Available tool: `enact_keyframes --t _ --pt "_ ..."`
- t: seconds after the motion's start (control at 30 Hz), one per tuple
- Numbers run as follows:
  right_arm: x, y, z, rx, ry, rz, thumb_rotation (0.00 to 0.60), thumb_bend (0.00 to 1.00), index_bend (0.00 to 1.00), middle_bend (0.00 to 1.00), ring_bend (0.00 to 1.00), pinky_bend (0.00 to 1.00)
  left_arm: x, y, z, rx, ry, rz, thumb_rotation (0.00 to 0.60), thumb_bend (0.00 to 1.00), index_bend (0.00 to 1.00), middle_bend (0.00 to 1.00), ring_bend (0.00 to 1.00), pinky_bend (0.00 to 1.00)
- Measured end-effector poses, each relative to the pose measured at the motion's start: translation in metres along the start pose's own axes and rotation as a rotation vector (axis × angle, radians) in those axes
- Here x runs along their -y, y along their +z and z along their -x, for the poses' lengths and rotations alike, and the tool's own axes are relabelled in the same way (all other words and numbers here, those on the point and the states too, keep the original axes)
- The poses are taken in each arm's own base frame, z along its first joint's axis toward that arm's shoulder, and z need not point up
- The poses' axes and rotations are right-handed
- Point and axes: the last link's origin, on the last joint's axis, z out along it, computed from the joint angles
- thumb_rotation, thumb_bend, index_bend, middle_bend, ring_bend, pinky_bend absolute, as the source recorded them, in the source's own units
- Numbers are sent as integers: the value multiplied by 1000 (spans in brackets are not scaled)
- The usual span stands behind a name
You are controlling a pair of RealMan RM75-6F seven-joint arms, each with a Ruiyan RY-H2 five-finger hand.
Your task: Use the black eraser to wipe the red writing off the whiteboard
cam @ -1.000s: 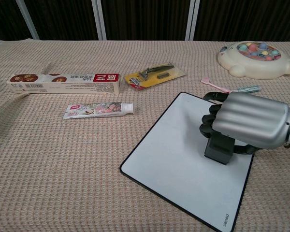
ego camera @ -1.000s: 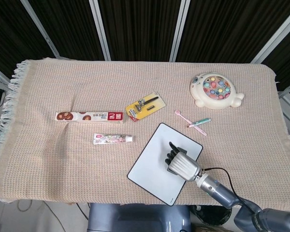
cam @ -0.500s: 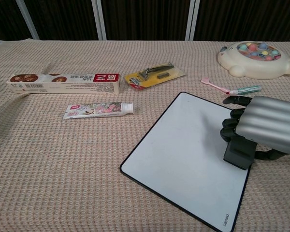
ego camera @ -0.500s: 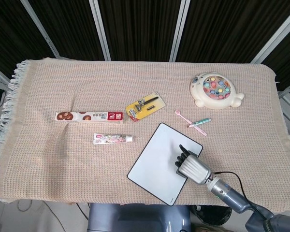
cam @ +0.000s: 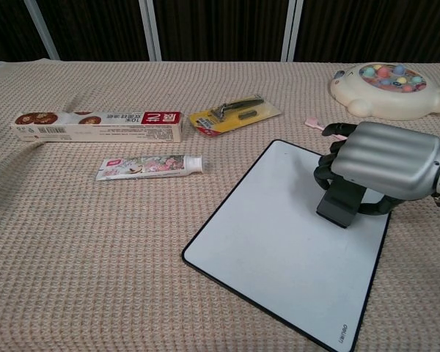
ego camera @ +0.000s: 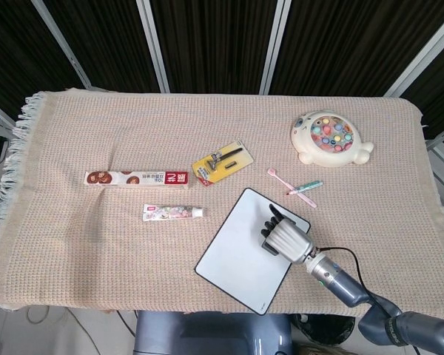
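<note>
Head view: right hand (ego camera: 287, 239) sits on the whiteboard's (ego camera: 237, 251) right part, fingers curled down; toothbrush and marker just beyond it. Chest view: hand (cam: 385, 161) grasps black eraser (cam: 342, 202), pressed on the board (cam: 279, 242); toothpaste tube (cam: 149, 166) far left.

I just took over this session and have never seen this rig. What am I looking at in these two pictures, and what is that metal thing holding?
Both pictures come from the robot's own cameras: one from its head looking down, one from its chest, lower and closer. The silver thing is its right hand, gripping the black eraser against the whiteboard. No red writing shows on the visible board. The left hand just shows at the head picture's left edge. Also on the cloth-covered table: a long box, a tube, a razor pack and a fishing toy.
</note>
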Motion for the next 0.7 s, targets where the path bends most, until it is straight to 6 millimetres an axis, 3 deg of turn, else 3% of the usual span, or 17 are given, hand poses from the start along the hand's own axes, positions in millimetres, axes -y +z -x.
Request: enact_keyframes --t 0.23,0.4,0.7 --pt "-29 -11 -11 -19 2 66 600 440 704 482 380 136 -1 0 1 2 2 2 600 640 158 87 23 0" --pt "-59 -35 -13 -14 -13 133 600 439 704 481 380 136 -2 0 2 3 3 4 600 639 158 87 23 0" --pt "-96 -83 13 118 -5 253 600 438 704 490 388 136 -3 0 3 7 7 5 600 639 158 87 23 0"
